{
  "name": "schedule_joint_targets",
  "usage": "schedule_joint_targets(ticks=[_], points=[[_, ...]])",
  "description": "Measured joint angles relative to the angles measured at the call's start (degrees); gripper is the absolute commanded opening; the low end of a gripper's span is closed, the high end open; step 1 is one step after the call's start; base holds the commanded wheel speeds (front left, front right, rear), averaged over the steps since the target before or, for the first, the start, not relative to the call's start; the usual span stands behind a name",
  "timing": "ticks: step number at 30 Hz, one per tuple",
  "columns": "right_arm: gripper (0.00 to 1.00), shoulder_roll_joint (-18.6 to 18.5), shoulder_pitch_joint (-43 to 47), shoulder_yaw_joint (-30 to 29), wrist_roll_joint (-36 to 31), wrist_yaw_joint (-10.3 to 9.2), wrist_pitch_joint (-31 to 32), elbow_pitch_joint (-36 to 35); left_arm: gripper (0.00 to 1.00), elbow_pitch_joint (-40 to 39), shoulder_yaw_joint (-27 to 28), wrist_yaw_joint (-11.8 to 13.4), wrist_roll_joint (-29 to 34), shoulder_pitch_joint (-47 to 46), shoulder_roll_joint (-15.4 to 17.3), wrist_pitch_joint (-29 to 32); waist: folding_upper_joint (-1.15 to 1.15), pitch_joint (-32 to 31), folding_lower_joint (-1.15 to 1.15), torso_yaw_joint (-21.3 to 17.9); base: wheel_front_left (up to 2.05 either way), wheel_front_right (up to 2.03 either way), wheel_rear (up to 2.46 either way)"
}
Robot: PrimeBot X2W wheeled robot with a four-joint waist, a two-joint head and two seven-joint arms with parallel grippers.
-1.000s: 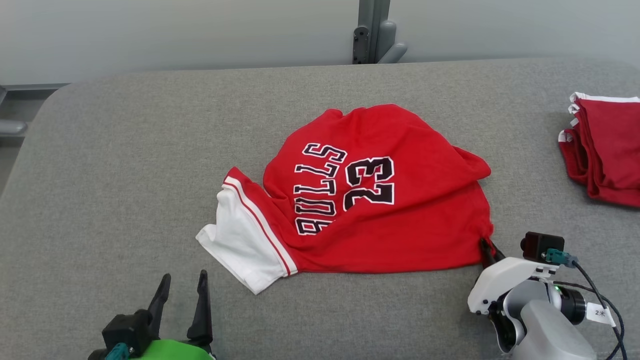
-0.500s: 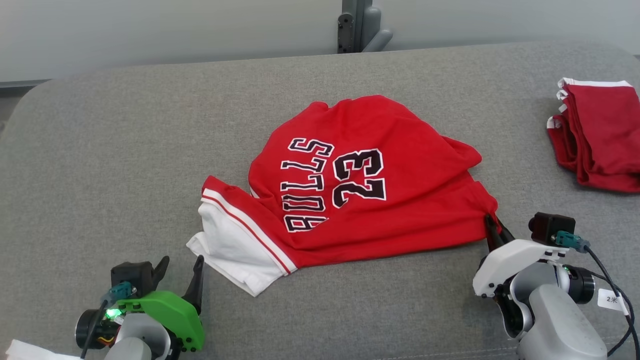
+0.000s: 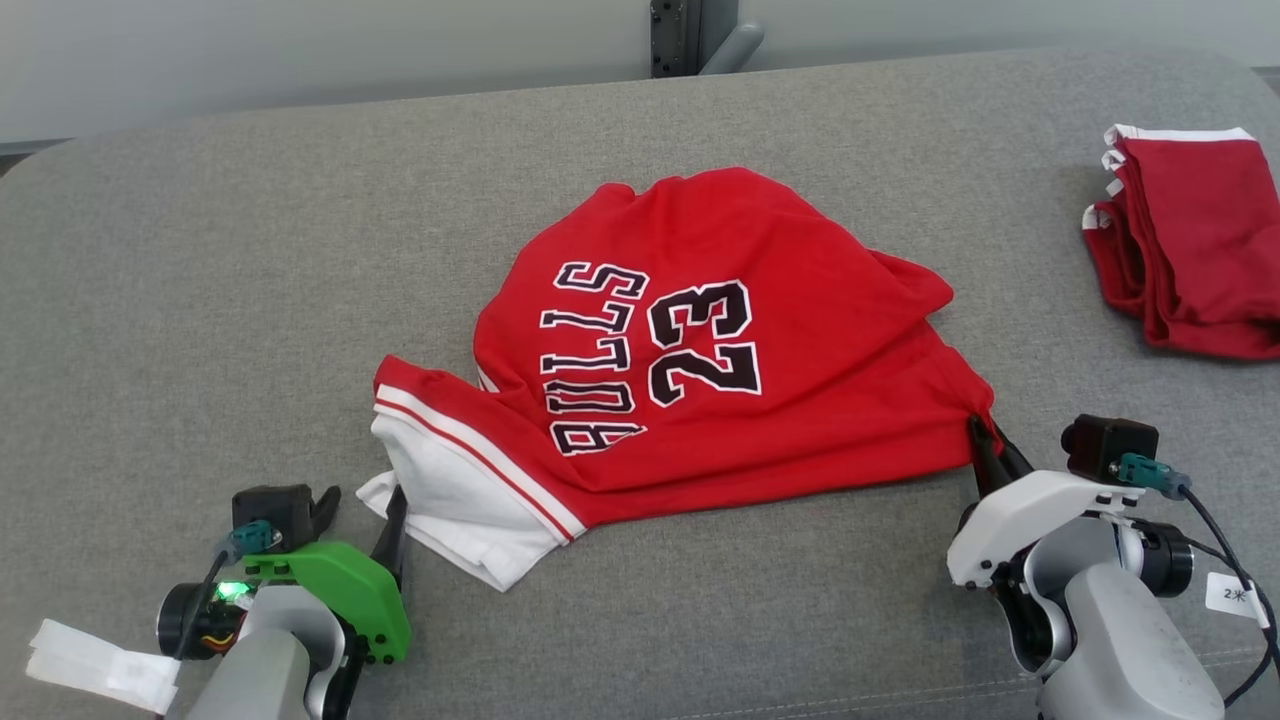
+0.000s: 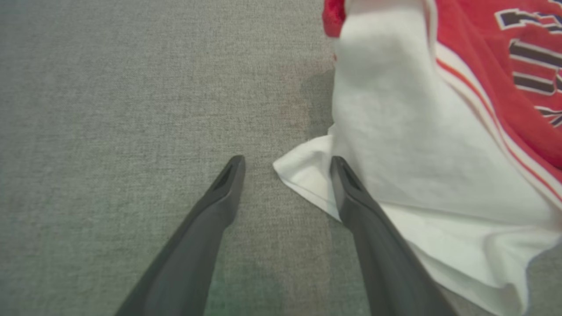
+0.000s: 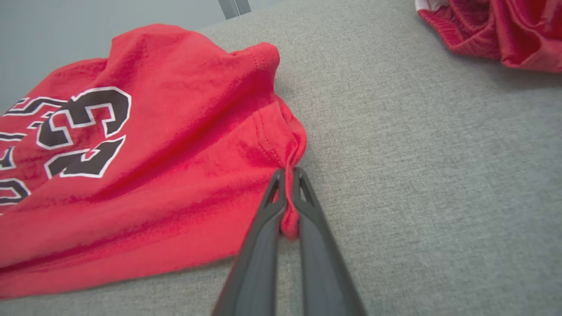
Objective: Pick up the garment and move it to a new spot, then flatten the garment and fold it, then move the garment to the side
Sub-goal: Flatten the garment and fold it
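I log the garment [image 3: 700, 360] on the cushion [image 3: 250, 250], one corner inside the spread left gripper [image 4: 287, 160], another pinched in the right gripper [image 5: 288, 172], with a folded pile [image 3: 1190, 240] beyond-right of it.

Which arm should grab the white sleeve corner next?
Left. The left gripper, open, has the white sleeve corner between its fingers. The right gripper is shut on the red hem of the jersey on the opposite side.

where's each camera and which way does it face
head: on the head, looking down at the jersey on the grey surface; left gripper and right gripper below
left wrist: along open fingers toward the white sleeve
right wrist: along fingers shut on the jersey's corner
shared: head and right wrist both show the red pile
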Motion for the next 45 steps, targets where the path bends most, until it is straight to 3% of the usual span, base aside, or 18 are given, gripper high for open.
schedule_joint_targets(ticks=[3,6,7,8,9,16,21,27,31,36,45], points=[[0.0,0.0,0.4,0.0,0.0,0.0,0.2,-0.8,0.49,1.2,-1.9,0.0,-1.3,-1.1,0.0,-0.2,0.0,0.1,0.0,0.0,0.0,0.0,0.0],[0.0,0.0,0.7,0.0,0.0,0.0,0.4,-1.4,0.23,1.9,-4.5,0.0,-2.3,-1.6,0.1,-0.5,0.0,0.1,0.0,-0.1,0.0,0.0,0.0],[0.0,0.0,0.7,0.0,0.1,0.0,0.5,-1.6,0.23,2.1,-5.4,0.0,-2.9,-1.7,0.2,-0.6,0.0,0.1,0.0,-0.1,0.0,0.0,0.0],[0.0,0.0,0.8,0.0,0.1,0.0,0.5,-1.7,0.02,2.2,-6.1,0.0,-3.4,-1.7,0.3,-0.8,0.0,0.1,0.0,-0.1,0.0,0.0,0.0],[0.0,0.0,0.8,0.0,0.1,0.0,0.5,-1.9,0.0,2.3,-6.8,-0.1,-4.0,-1.8,0.4,-0.8,0.0,0.1,0.0,-0.1,0.0,0.0,0.0],[0.0,0.0,1.3,-0.1,1.0,0.0,0.3,-2.5,0.0,2.6,-9.3,-0.1,-9.1,-1.8,1.6,-3.5,0.0,-0.3,0.0,-0.3,0.0,0.0,0.0],[0.0,0.0,1.9,-0.5,3.7,0.0,-0.4,-4.0,0.0,-2.1,-8.7,-0.1,-13.7,0.6,2.5,-5.8,0.0,-1.2,0.0,0.0,0.0,0.0,0.0],[0.0,0.0,3.9,0.9,10.0,0.0,-0.7,-9.3,0.0,-16.1,-5.1,-0.1,-19.2,6.2,4.4,-6.8,0.0,-3.3,0.0,0.4,0.0,0.0,0.0],[0.0,0.0,5.8,1.1,13.4,-0.01,-0.6,-14.6,0.0,-27.5,-0.3,-0.1,-19.4,10.5,5.0,-6.9,0.0,-5.2,0.0,0.6,0.0,0.0,0.0],[0.0,0.0,7.9,1.4,16.0,-0.02,0.3,-20.8,0.0,-37.7,1.8,0.5,-19.4,14.5,5.1,-6.9,0.0,-7.3,0.0,0.7,0.0,0.0,0.0],[0.0,0.0,10.1,1.4,19.8,-0.04,3.3,-35.8,0.0,-60.8,4.7,4.6,-21.1,16.0,6.4,-4.4,0.0,-11.6,0.0,-0.3,0.0,0.0,0.0]])
